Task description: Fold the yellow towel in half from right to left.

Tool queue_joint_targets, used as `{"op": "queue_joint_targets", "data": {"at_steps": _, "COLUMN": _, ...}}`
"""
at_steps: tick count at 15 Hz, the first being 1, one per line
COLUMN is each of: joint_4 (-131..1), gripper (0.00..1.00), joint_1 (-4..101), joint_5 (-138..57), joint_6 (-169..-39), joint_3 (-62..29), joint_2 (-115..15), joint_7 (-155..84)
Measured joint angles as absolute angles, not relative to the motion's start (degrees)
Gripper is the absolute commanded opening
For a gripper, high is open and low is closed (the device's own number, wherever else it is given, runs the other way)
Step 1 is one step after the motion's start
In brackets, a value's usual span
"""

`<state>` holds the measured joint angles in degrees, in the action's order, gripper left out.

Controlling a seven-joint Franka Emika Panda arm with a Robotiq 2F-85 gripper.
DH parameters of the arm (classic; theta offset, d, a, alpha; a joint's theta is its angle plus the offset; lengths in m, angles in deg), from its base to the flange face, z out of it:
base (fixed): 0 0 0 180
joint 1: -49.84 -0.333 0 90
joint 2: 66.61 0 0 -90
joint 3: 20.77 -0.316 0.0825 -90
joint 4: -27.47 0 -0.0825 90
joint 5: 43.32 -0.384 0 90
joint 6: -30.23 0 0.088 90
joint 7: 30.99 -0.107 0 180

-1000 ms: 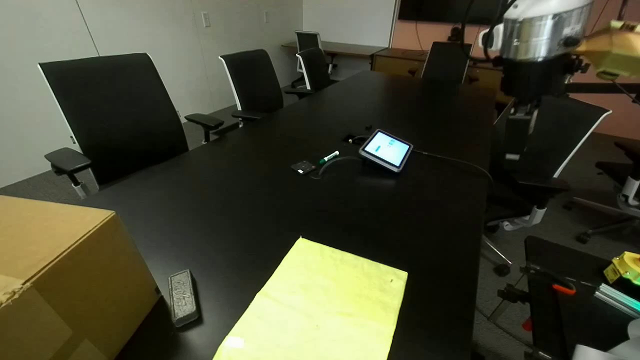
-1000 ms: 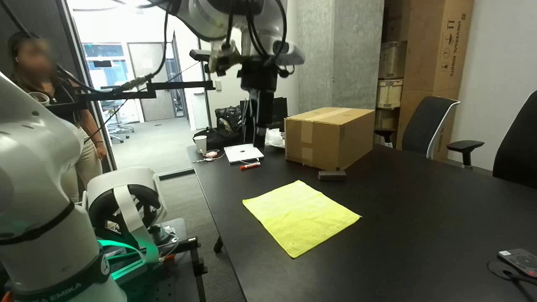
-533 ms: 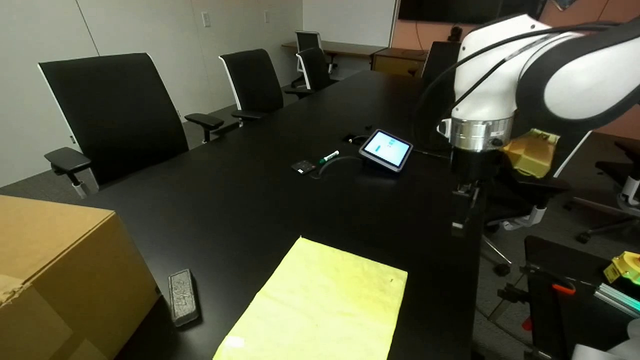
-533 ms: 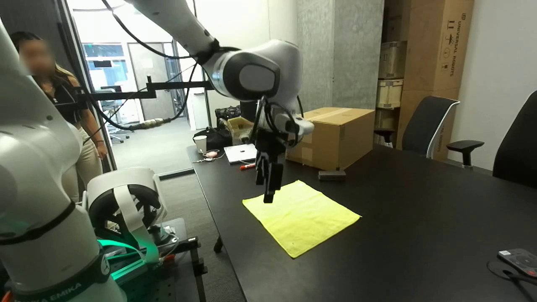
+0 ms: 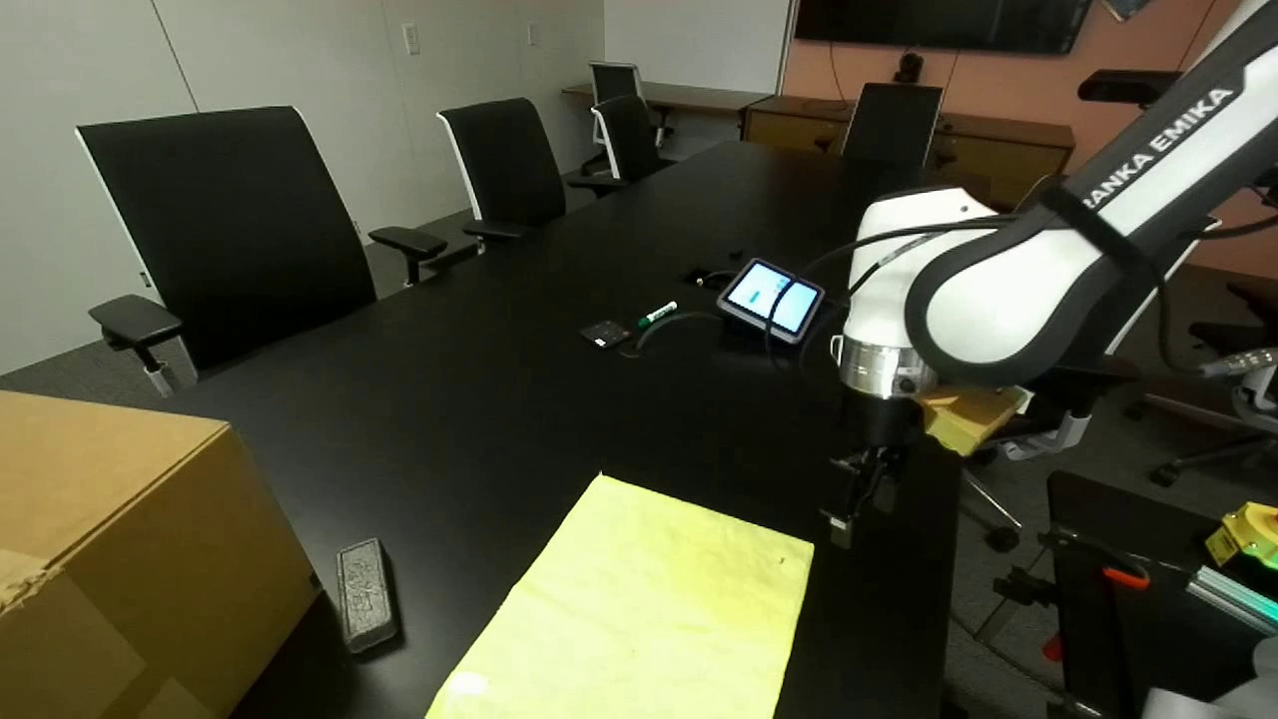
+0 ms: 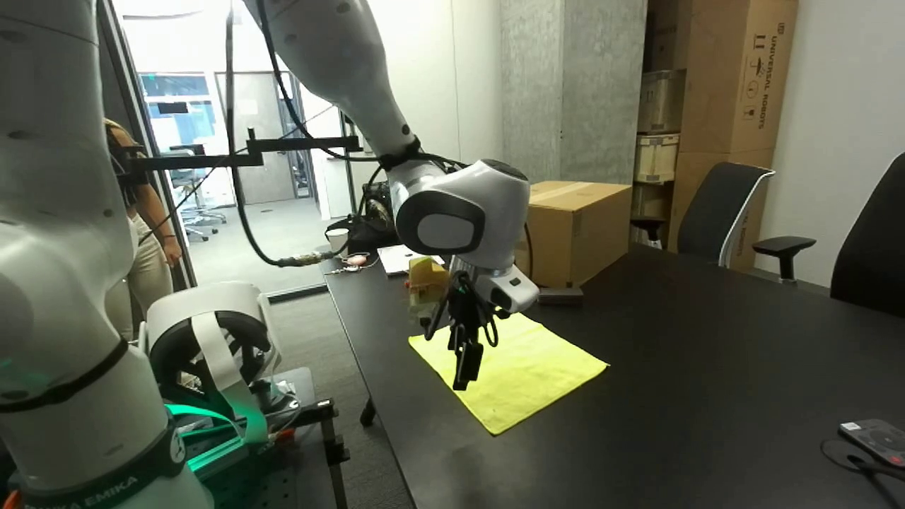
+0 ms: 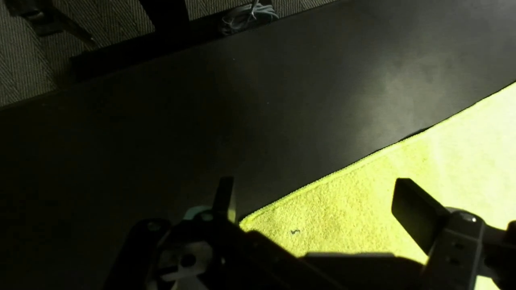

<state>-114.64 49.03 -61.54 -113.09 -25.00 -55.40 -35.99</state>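
Note:
The yellow towel (image 5: 659, 599) lies flat and unfolded on the dark table; it also shows in an exterior view (image 6: 537, 367) and in the wrist view (image 7: 342, 217). My gripper (image 5: 859, 514) hangs low beside the towel's corner nearest the tablet, on the side toward the table's edge. In an exterior view my gripper (image 6: 466, 378) overlaps the towel's near-left edge. In the wrist view the fingers (image 7: 314, 193) stand wide apart and empty, with the towel's edge and corner visible between them. The corner tip is partly hidden by a finger. I cannot tell the exact height above the table.
A cardboard box (image 5: 150, 539) and a grey eraser (image 5: 365, 594) stand beyond the towel. A tablet (image 5: 771, 300), a green marker (image 5: 657, 315) and cables lie farther along the table. A white laptop (image 6: 406, 258) is at the table's end. A black cart (image 5: 1128, 599) stands beside the table.
My arm has swung in and come down from high up, bringing the gripper to the towel's corner. The towel has not moved.

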Motion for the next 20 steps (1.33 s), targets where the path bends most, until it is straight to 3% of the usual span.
{"op": "queue_joint_targets", "data": {"at_steps": 9, "joint_4": -105.5, "gripper": 1.00, "joint_1": 45.6, "joint_5": -55.3, "joint_6": -117.0, "joint_3": -23.0, "joint_2": -41.5, "joint_7": -45.4}}
{"op": "queue_joint_targets", "data": {"at_steps": 20, "joint_4": -101.3, "gripper": 1.00, "joint_1": 47.1, "joint_5": -55.4, "joint_6": -121.4, "joint_3": -23.3, "joint_2": -33.6, "joint_7": -42.7}}
